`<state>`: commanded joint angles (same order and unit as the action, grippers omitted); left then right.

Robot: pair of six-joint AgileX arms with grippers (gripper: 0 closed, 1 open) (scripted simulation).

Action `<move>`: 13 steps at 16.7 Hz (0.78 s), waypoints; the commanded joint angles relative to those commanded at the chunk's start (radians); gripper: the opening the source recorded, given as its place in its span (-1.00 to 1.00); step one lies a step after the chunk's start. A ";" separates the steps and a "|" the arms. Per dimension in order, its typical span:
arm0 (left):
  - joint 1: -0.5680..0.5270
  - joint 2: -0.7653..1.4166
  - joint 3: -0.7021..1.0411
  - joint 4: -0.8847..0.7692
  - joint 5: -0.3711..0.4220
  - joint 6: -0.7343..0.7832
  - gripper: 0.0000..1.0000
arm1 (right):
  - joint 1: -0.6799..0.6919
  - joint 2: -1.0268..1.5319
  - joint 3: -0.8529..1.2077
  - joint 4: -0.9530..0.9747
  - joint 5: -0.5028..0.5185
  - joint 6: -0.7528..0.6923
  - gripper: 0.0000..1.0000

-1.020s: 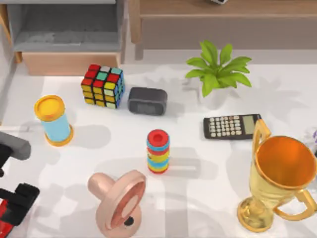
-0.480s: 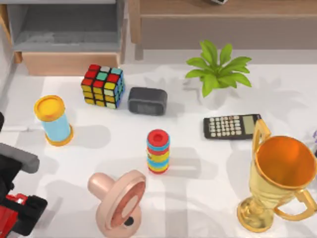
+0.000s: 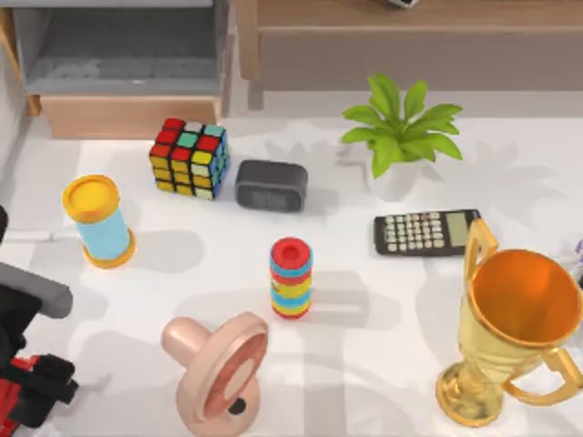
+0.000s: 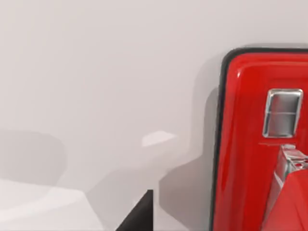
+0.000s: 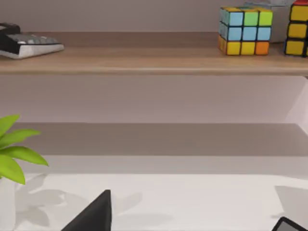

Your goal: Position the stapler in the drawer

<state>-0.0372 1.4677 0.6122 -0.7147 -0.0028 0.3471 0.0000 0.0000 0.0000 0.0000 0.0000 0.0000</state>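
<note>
The red stapler lies at the table's front left corner, mostly cut off by the top view's edge. Up close in the left wrist view, the stapler shows a glossy red body with a metal plate, resting on the white table. My left gripper hovers right over it. The drawer stands open at the back left, with a grey inside and a tan front panel. My right gripper is parked off to the right and open, facing the shelf.
A Rubik's cube and a black clock sit in front of the drawer. A yellow-capped blue cylinder, a ring stack, a pink pacifier, a calculator, a plant and a gold trophy crowd the table.
My left gripper has come down towards the front left corner over the stapler, then edged slightly left. Nothing else on the table has moved.
</note>
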 joint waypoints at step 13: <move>0.000 0.000 0.000 0.000 0.000 0.000 -1.00 | 0.000 0.000 0.000 0.000 0.000 0.000 1.00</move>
<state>-0.0372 1.4677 0.6122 -0.7147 -0.0028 0.3471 0.0000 0.0000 0.0000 0.0000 0.0000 0.0000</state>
